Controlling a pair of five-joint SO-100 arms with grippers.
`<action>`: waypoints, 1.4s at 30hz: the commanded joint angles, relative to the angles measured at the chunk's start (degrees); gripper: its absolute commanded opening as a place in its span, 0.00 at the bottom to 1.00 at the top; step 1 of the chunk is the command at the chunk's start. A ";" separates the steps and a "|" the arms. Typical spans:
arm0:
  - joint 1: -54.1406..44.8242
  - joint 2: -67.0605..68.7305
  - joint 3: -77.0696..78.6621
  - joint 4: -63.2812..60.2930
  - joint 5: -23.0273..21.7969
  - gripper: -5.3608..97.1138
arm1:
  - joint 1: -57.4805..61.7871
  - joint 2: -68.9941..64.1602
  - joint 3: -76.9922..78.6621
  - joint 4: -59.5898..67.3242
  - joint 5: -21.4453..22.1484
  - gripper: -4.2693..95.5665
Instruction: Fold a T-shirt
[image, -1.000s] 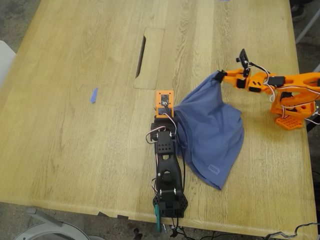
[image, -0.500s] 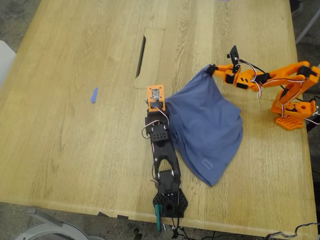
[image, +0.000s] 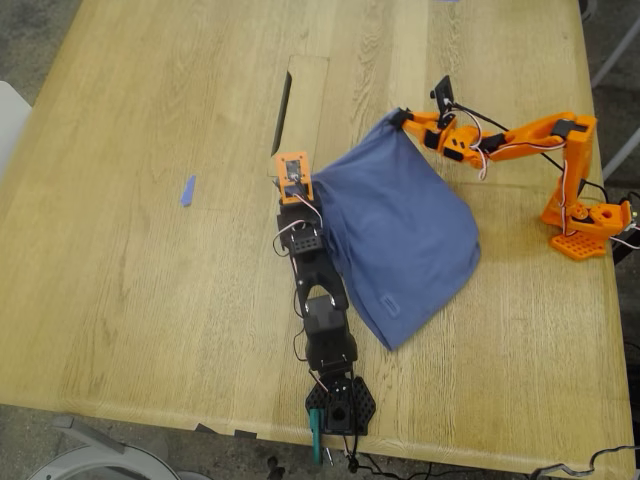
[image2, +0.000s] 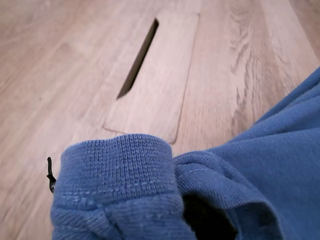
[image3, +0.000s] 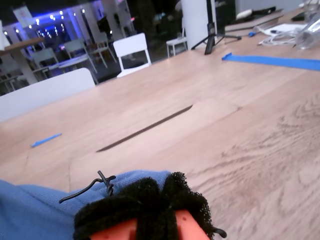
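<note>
The blue-purple T-shirt (image: 400, 230) lies bunched on the wooden table, stretched between both arms; a small print is visible. My first gripper (image: 304, 190), on the black arm reaching up from the near table edge, is shut on a ribbed hem of the T-shirt (image2: 120, 185). That hem fills much of the lower part of the first wrist view, so the jaws are hidden there. My second gripper (image: 400, 117), on the orange arm at the exterior view's right, is shut on the shirt's far corner. Blue cloth (image3: 30, 210) sits under its black padded fingertips (image3: 150, 200).
A cable slot (image: 282, 110) in an inset panel (image: 305, 115) lies just beyond both grippers. A small blue strip (image: 187, 190) is stuck to the table at the exterior view's left. The orange arm's base (image: 585, 225) stands near the table's right edge in that view.
Both grippers have moved toward the exterior view's left and a little farther back, dragging the T-shirt with them. The orange arm has stretched out and the black arm has reached further.
</note>
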 joint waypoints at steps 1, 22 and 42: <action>-9.14 -1.14 -12.13 -4.13 0.18 0.05 | 4.92 -1.41 -6.94 -2.55 -0.44 0.04; -8.17 2.72 -19.16 -3.34 1.76 0.05 | 4.92 -2.72 -13.36 -19.16 0.62 0.04; -5.80 17.67 -27.42 39.55 0.53 0.05 | 4.48 18.19 -19.42 33.66 1.32 0.04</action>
